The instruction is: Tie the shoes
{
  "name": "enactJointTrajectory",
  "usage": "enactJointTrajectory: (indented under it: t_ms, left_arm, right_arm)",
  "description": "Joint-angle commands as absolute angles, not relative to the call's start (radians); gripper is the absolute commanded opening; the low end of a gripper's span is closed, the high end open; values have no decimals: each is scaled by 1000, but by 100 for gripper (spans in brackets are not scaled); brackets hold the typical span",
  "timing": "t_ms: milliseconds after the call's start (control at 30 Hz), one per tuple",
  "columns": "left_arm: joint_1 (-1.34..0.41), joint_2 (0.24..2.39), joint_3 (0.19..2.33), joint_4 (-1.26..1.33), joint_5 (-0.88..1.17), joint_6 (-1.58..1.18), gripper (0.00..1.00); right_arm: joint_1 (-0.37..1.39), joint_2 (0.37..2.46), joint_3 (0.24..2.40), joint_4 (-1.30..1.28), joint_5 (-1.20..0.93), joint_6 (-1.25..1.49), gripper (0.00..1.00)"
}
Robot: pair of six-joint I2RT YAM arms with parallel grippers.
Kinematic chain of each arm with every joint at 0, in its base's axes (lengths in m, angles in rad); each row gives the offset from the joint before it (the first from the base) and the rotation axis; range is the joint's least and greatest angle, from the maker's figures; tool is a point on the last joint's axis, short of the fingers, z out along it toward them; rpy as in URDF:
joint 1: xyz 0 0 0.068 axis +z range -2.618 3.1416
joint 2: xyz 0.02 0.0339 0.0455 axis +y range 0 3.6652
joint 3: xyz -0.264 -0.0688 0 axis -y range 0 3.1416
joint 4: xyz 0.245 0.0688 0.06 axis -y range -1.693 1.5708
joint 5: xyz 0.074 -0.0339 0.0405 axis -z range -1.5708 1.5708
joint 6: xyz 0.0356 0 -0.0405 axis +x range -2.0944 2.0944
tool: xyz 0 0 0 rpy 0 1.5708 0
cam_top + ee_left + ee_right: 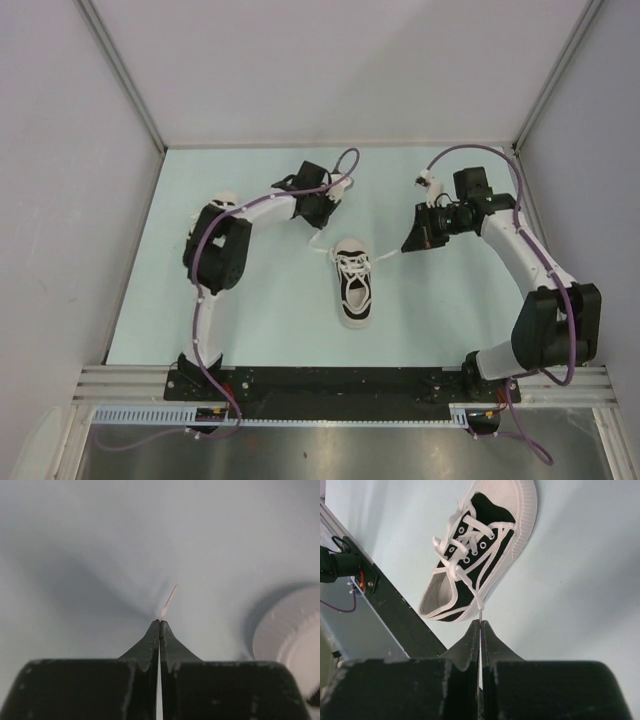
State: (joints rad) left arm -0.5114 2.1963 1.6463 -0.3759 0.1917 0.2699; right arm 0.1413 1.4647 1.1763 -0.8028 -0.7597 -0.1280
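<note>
One black canvas shoe (354, 286) with a white sole and toe cap lies mid-table, toe pointing away from the arm bases. My left gripper (322, 220) is just beyond its toe, shut on a white lace end (318, 240); the lace tip (169, 599) pokes out past the closed left gripper (159, 623). My right gripper (408, 246) is to the right of the shoe, shut on the other lace end (385, 259). In the right wrist view that lace (480, 611) runs straight from the right gripper (480, 623) to the shoe (480, 555). A white ribbed toe cap (290, 635) shows at right.
Grey enclosure walls (70, 170) with metal corner posts (130, 90) bound the pale blue table (260, 300) on three sides. A black base rail (330, 380) runs along the near edge; it appears in the right wrist view as a dark bar (395, 612) near the shoe's heel.
</note>
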Motion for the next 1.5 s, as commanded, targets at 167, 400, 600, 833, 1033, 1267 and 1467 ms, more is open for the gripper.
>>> enactJointTrajectory:
  t_ms: [167, 400, 600, 833, 1033, 1267, 1467]
  left_arm:
    - [-286, 1570, 1329, -402, 299, 189, 0]
    - [-167, 1281, 1116, -448, 328, 181, 0]
    - [-86, 1088, 994, -440, 315, 156, 0]
    - [-3, 979, 942, -492, 341, 175, 0]
    - [51, 914, 916, -549, 341, 212, 0]
    - [55, 867, 847, -558, 345, 241, 0]
    - [63, 877, 804, -529, 313, 259, 0]
  right_arm:
    - [112, 1275, 1198, -818, -591, -189, 0]
    - [63, 1227, 1197, -880, -500, -310, 0]
    - [8, 1187, 1198, -965, -451, -417, 0]
    - [-55, 1196, 1196, -1048, -445, -535, 0]
    - [-61, 1201, 1154, -1051, -394, -592, 0]
    - [-142, 1190, 1094, -1035, -342, -679, 0]
    - [-189, 1233, 1052, -994, -347, -699, 0]
